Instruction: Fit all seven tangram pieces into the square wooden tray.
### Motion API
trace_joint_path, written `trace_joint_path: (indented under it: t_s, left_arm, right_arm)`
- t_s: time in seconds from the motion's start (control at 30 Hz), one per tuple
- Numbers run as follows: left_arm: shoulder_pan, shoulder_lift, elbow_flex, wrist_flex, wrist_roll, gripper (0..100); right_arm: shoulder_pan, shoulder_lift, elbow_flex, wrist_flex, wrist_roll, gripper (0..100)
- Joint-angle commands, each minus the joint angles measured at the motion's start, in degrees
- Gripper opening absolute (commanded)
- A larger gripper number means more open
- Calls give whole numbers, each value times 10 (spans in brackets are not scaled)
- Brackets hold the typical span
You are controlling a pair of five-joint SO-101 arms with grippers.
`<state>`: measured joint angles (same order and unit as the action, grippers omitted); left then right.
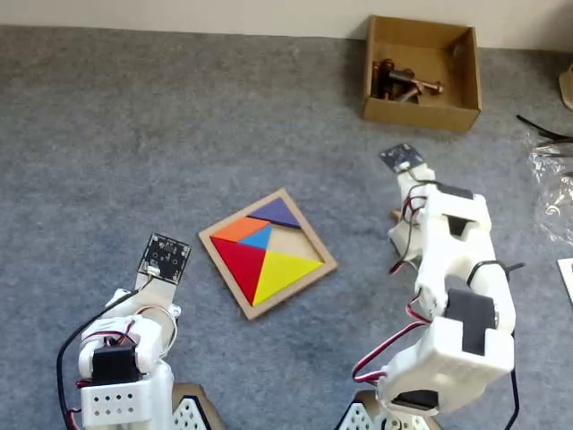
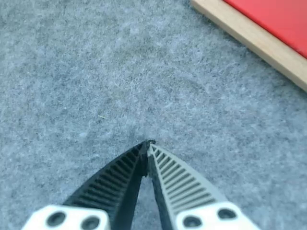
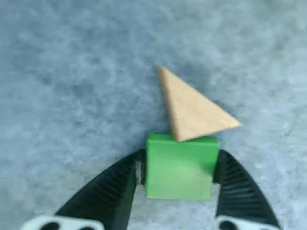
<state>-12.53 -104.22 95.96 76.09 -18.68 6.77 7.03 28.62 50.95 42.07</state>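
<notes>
Two pieces sit outside the tray (image 1: 226,276): the right gripper (image 3: 180,163) clasps the green square (image 3: 178,172), likely light, rigid and slick, by opposite edges, with the wooden triangle (image 3: 192,108) touching it, while the left gripper (image 2: 147,146) is pinched empty.

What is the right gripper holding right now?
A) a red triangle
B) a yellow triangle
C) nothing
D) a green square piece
D: in the right wrist view, the right gripper is clamped on either side of the green square piece, with a tan triangle lying on the carpet against its far edge.
</notes>
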Motion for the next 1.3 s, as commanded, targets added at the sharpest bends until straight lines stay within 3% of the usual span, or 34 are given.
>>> trace_joint_path:
  t_s: [0.0, 0.3, 0.73, 1.0, 1.27]
  left_arm:
    - [-2, -5, 12, 4, 6, 14]
    - [-2, -5, 12, 4, 6, 14]
    - [-2, -5, 12, 4, 6, 14]
    - [-2, -5, 12, 4, 6, 14]
    - [-2, -5, 12, 4, 6, 14]
  right_arm:
    - [-31, -36, 18, 12, -4, 119]
    - [-32, -40, 33, 14, -4, 86]
    - [-38, -42, -49, 180, -2, 84]
    - [-105, -42, -153, 306, -4, 84]
    - [-187, -41, -200, 322, -4, 84]
